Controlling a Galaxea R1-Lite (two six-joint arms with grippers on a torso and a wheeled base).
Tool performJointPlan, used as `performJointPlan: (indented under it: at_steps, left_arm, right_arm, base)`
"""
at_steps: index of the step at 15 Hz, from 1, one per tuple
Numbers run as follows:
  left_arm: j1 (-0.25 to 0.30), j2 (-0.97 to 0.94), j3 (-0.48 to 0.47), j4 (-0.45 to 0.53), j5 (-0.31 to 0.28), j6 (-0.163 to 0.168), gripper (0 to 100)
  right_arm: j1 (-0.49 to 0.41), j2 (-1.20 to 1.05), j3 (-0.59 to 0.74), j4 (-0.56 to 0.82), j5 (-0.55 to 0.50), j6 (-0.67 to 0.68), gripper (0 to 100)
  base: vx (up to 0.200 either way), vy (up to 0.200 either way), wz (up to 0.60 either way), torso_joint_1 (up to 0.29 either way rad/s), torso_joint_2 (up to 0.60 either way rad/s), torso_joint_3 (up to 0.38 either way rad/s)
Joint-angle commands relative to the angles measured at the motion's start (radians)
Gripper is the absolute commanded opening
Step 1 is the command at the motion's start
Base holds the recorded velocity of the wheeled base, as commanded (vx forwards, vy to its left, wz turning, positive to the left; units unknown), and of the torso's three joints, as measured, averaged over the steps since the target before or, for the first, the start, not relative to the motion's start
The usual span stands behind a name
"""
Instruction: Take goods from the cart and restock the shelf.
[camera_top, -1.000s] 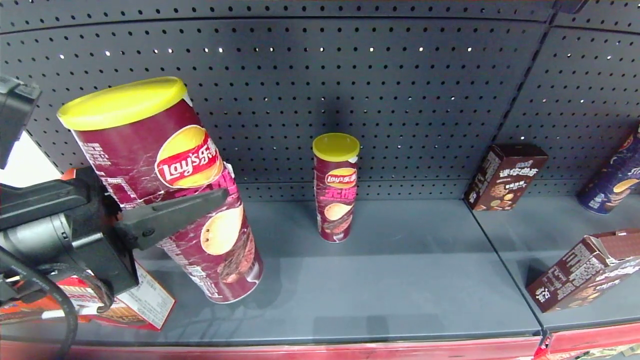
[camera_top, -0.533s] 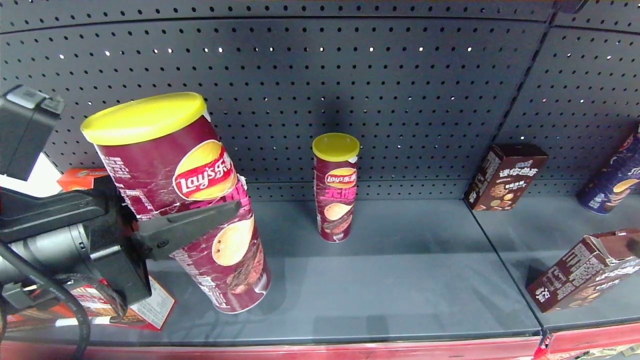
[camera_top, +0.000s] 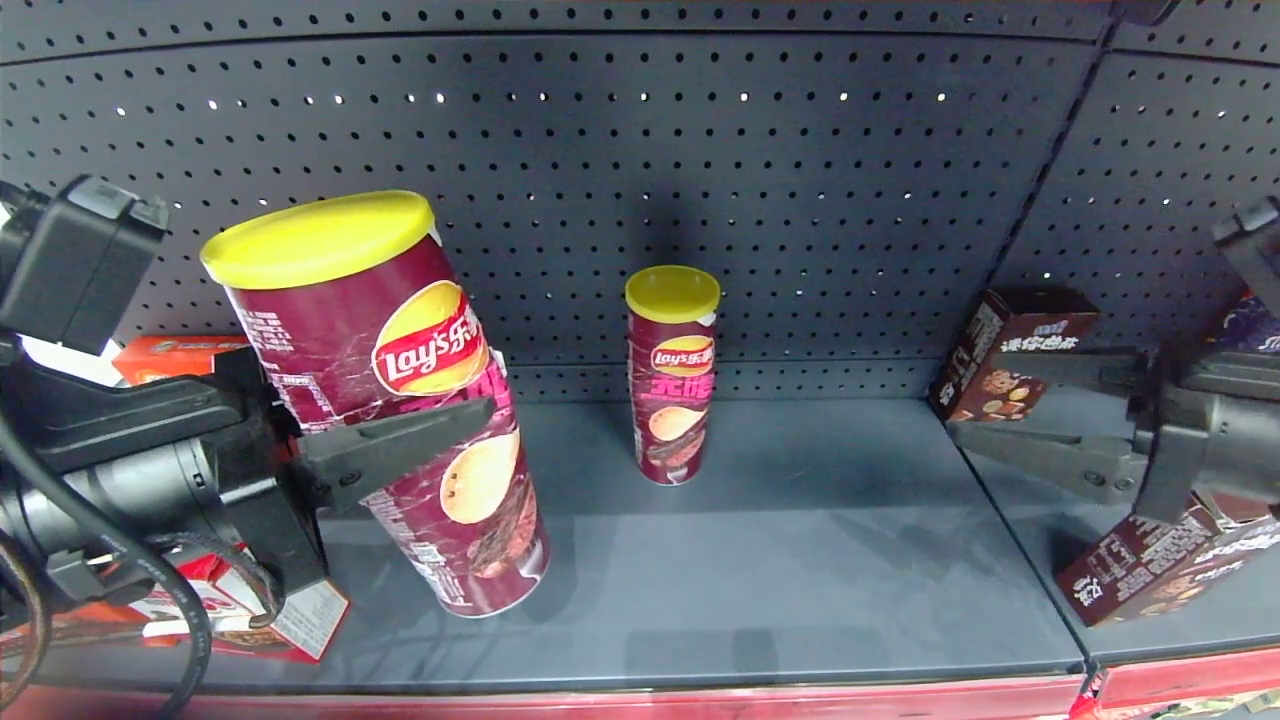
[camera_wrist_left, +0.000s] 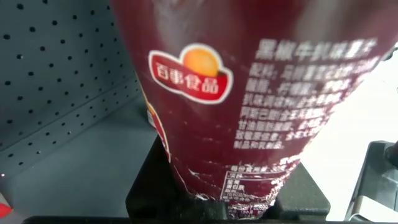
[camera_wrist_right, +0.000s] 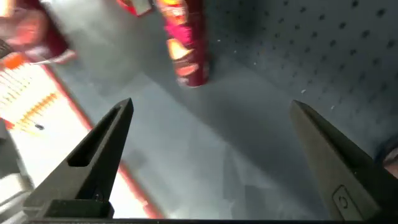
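One chip can in hand: the tall maroon chip can (camera_top: 390, 400) with a yellow lid hangs tilted over the front left part of the shelf (camera_top: 800, 580), its lid leaning toward the robot's left. Its base is low over the deck, and I cannot tell whether it touches.
Grip: the left gripper (camera_top: 450, 420) is clamped across the can's middle, with one dark finger lying over the label and the other hidden behind the body. In the left wrist view the can (camera_wrist_left: 249, 93) stands straight up out of the jaws.
Step in hand: by my reading, setting this can down on the shelf.
Doing it well: bring the can upright first, so the base meets the deck flat and not on its rim. Lower it gently, let go only once it stands by itself, then draw the fingers straight out sideways so they do not drag it over.
Where to aim: the bare deck between the held can and the second can (camera_top: 672, 375), which stands upright near the pegboard (camera_top: 700, 180).
Neighbours: a red box (camera_top: 290, 620) lies flat just beside the held can's base, beneath the left arm, so keep the base off it.
Other arm: the right gripper (camera_top: 975, 395) hangs spread wide and empty, well apart, in front of a brown box (camera_top: 1010, 350).
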Motion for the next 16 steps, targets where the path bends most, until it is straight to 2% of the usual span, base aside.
performJointPlan:
  at_steps: [1,4,6,9,16]
  left_arm:
    - [0.002,0.004,0.003,-0.001,0.0,-0.006,0]
    - [0.002,0.02,-0.008,-0.002,0.0,-0.01,0]
    - [0.002,0.026,-0.016,-0.002,0.0,-0.013,0]
    - [-0.001,0.024,-0.016,-0.004,-0.002,-0.013,0]
    - [-0.001,0.024,-0.019,-0.004,-0.002,-0.013,0]
  right_arm:
    - [-0.032,0.167,-0.127,-0.009,0.082,-0.036,100]
    - [0.04,0.283,-0.242,0.0,0.122,-0.047,100]
    - [0.06,0.335,-0.295,-0.001,0.219,-0.082,100]
    - [0.091,0.441,-0.405,-0.024,0.294,-0.099,100]
    - [0.092,0.611,-0.535,-0.066,0.332,-0.1,100]
  base:
    - [0.0,0.0,0.0,0.0,0.0,0.0]
    - [0.0,0.0,0.0,0.0,0.0,0.0]
    - [0.0,0.0,0.0,0.0,0.0,0.0]
    - [0.0,0.0,0.0,0.0,0.0,0.0]
    - [0.0,0.0,0.0,0.0,0.0,0.0]
